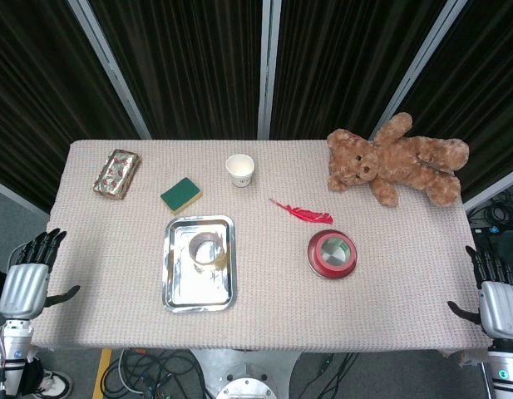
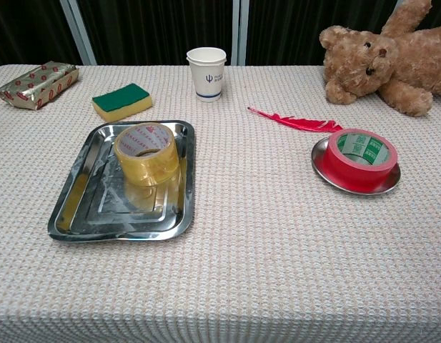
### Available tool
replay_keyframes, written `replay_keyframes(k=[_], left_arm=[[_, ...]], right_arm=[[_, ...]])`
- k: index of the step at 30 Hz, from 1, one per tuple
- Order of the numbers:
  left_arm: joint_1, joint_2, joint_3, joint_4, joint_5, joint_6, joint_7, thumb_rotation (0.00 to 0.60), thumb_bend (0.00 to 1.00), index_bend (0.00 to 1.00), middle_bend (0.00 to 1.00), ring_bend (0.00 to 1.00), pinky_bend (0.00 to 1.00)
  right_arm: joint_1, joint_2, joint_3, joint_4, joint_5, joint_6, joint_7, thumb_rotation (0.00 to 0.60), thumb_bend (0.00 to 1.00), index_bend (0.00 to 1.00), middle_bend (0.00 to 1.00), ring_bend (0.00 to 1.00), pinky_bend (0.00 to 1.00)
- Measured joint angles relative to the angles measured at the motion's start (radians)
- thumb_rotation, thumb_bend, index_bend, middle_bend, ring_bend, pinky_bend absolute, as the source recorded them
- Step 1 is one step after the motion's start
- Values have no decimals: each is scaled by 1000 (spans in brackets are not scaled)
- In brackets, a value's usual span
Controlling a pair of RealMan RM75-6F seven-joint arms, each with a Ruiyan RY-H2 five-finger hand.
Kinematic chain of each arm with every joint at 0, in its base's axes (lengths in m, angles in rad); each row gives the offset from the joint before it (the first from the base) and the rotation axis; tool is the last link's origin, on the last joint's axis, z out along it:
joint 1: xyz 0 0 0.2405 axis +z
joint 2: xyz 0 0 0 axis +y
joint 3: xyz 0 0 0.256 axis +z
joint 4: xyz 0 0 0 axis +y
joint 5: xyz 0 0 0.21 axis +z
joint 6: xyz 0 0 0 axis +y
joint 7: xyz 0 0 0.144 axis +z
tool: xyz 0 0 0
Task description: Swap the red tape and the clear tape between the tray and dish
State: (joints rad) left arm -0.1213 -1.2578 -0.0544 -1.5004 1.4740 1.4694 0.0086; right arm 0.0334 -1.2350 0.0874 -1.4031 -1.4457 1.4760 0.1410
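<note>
Overhead and chest views of the cloth-covered bench [image 1: 264, 316]. The clear tape [image 2: 146, 152] lies flat in the far part of the steel tray [image 2: 70, 207], left of centre. The red tape [image 2: 359, 158] sits on the small round metal dish [image 2: 320, 166], right of centre; tray and dish are well apart. A red feather [image 2: 295, 122] lies just behind the dish. Along the far side, from left to right: a foil-wrapped packet [image 1: 116, 174], a green-and-yellow sponge [image 1: 181, 195], an upright paper cup [image 2: 206, 73] and a brown teddy bear [image 1: 397, 166] on its side. The left hand [image 1: 27, 278] hangs off the bench's left edge, fingers apart and holding nothing. The right hand [image 1: 495, 299] hangs off the right edge, fingers likewise spread and empty. Both hands appear in the overhead view only.
</note>
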Motion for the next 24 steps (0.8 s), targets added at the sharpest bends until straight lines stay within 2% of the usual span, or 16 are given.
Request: replay_keyframes(k=[13, 19, 24], left_arm=[[-10, -2, 1, -3, 28, 3, -8, 600, 90, 54, 47, 0, 117], [-12, -13, 12, 9, 41, -1, -8, 600, 90, 54, 47, 0, 117], [-13, -32, 16, 36, 38, -8, -28, 600, 90, 54, 47, 0, 117]], right_arm=[[19, 9, -1, -27, -15, -18, -13, 600, 0, 0, 0, 0, 0], [79, 43, -4, -95, -53, -86, -73, 600, 0, 0, 0, 0, 0], [168, 63, 15, -165, -66, -184, -153, 600, 0, 0, 0, 0, 0]])
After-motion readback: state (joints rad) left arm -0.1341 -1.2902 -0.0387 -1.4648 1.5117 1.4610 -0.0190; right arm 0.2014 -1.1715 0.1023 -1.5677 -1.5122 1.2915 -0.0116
